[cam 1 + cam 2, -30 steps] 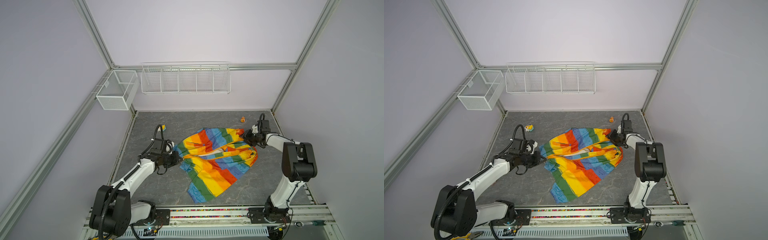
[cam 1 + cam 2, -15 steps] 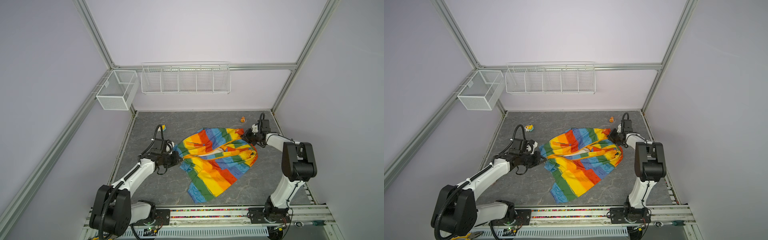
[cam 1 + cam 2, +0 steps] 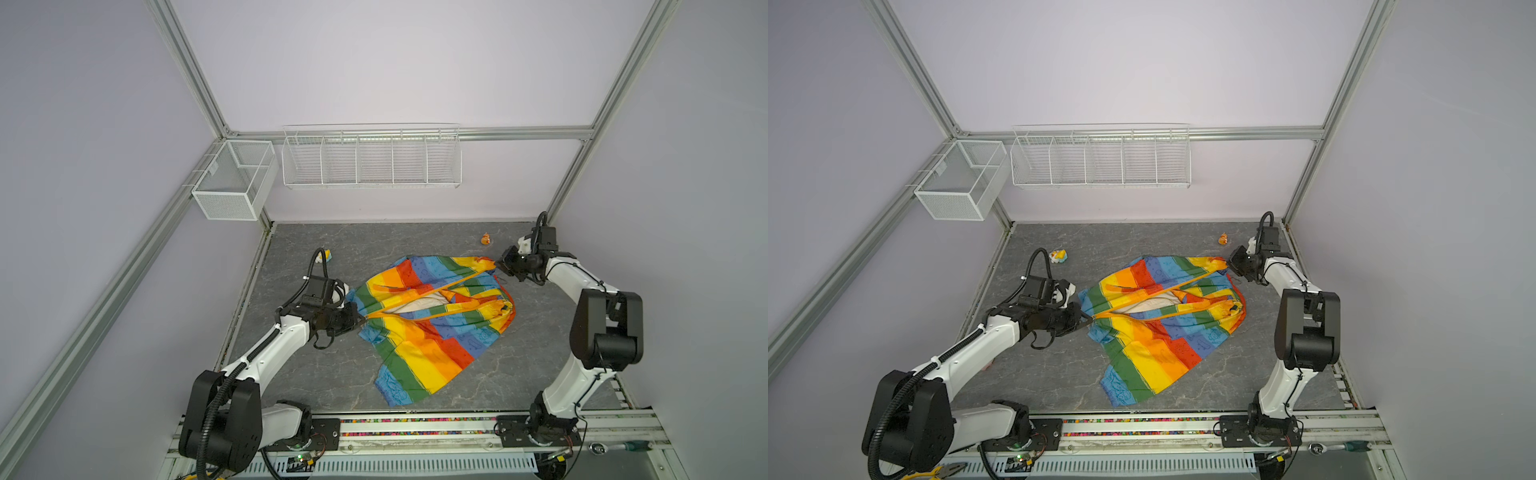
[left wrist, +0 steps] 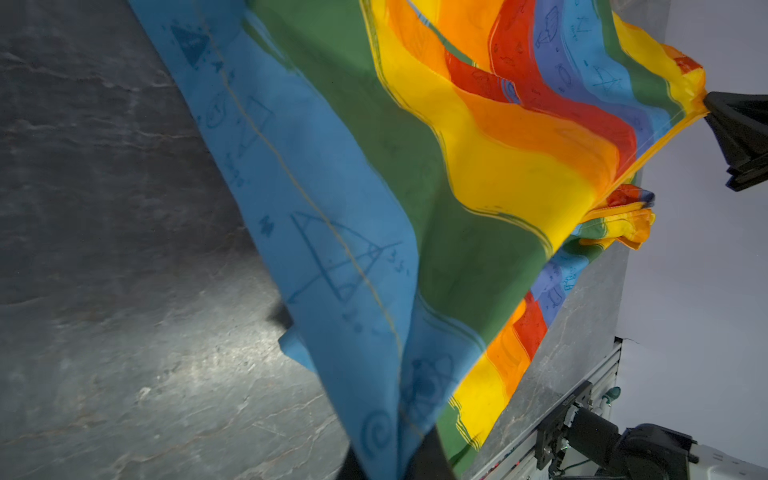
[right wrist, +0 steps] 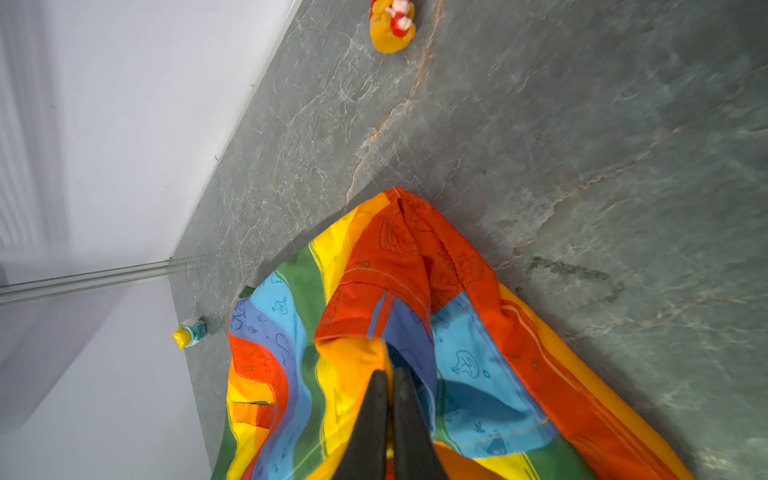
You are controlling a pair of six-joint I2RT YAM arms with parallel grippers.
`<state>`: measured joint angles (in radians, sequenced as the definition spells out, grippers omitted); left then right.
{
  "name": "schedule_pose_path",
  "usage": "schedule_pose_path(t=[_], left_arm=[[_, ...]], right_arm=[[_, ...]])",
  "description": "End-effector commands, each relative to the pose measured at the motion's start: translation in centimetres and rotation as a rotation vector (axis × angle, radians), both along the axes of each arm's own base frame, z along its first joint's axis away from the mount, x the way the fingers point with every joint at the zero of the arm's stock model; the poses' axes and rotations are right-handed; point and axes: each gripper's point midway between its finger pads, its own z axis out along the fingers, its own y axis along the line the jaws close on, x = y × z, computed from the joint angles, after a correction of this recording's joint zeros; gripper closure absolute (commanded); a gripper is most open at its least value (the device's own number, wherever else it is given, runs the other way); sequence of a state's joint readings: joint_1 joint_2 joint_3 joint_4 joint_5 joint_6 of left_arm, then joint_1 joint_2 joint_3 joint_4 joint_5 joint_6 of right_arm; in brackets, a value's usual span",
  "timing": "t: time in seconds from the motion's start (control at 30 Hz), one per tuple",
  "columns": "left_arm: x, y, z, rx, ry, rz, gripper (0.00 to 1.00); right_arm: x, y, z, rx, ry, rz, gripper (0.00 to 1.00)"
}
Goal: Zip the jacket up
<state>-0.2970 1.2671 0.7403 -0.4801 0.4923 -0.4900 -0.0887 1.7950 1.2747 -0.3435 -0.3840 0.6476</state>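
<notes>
Lying in the middle of the gray table (image 3: 332, 374), the rainbow jacket (image 3: 432, 336) is stretched between two grippers. The left gripper (image 3: 360, 320) is pinched shut on its left edge. The right gripper (image 3: 498, 266) is pinched shut on its far right corner. The front is partly open, and pale lining shows. A small orange toy (image 3: 485, 239) sits far right.

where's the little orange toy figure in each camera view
Top view: orange toy figure far right on the table, behind the jacket.
Top view: toy figure just beyond the right gripper.
Left wrist: not in it.
Right wrist: toy figure on bare table past the jacket's red fold.
Shared landmark: the jacket corner the right gripper pinches.
</notes>
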Motion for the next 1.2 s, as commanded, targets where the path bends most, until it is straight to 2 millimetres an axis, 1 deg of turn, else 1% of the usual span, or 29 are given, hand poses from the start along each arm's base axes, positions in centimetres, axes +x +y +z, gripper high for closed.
schedule_pose_path(t=[0.0, 0.07, 0.13, 0.3, 0.4, 0.43, 0.47, 0.5, 0.6, 0.67, 0.77, 0.87, 0.9, 1.03, 1.17], left_arm=[[0.2, 0.5, 0.4, 0.035, -0.009, -0.008, 1.00], [0.1, 0.6, 0.3, 0.040, -0.006, -0.008, 1.00], [0.0, 0.6, 0.2, 0.042, -0.002, -0.009, 1.00], [0.1, 0.3, 0.3, 0.028, 0.002, -0.017, 1.00], [0.1, -0.1, 0.6, 0.001, -0.005, -0.030, 1.00], [0.1, -0.3, 0.6, -0.008, -0.007, -0.033, 1.00], [0.2, -0.4, 0.8, -0.015, -0.010, -0.035, 1.00], [0.2, -0.4, 0.7, -0.018, -0.008, -0.035, 1.00], [0.2, -0.5, 0.8, -0.027, -0.007, -0.035, 1.00], [0.2, -0.6, 0.8, -0.031, -0.008, -0.036, 1.00], [0.1, -0.6, 0.8, -0.034, -0.009, -0.036, 1.00], [0.1, -0.6, 0.8, -0.035, -0.012, -0.035, 1.00], [0.0, -0.6, 0.9, -0.037, -0.013, -0.036, 1.00], [0.0, -0.6, 0.8, -0.039, -0.011, -0.036, 1.00], [-0.1, -0.7, 0.8, -0.044, -0.010, -0.041, 1.00]], right_arm=[[-0.1, -2.3, 0.3, -0.085, 0.005, -0.019, 0.93], [-0.1, -2.9, -0.3, -0.108, 0.025, -0.023, 0.93], [-0.2, -3.1, -1.1, -0.113, 0.036, -0.024, 0.93], [-0.4, -1.9, -3.1, -0.057, 0.045, 0.006, 0.93], [-0.5, -1.6, -3.4, -0.042, 0.045, 0.022, 0.93], [-0.6, -1.6, -3.3, -0.042, 0.047, 0.023, 0.92], [-0.7, -1.7, -3.2, -0.045, 0.047, 0.023, 0.86], [-0.8, -1.8, -2.9, -0.048, 0.045, 0.021, 0.79], [-1.3, -2.1, -1.7, -0.065, 0.030, 0.013, 0.51], [-1.9, -2.4, -0.8, -0.084, 0.025, 0.010, 0.44], [-3.3, -2.3, 0.5, -0.109, 0.021, 0.020, 0.44], [-5.3, -2.0, 1.1, -0.138, 0.032, 0.037, 0.51], [-6.1, -1.9, 1.1, -0.152, 0.042, 0.041, 0.51], [-8.6, -1.3, 0.5, -0.194, 0.089, 0.070, 0.55], [-10.2, -0.4, -0.8, -0.221, 0.131, 0.104, 0.57]])
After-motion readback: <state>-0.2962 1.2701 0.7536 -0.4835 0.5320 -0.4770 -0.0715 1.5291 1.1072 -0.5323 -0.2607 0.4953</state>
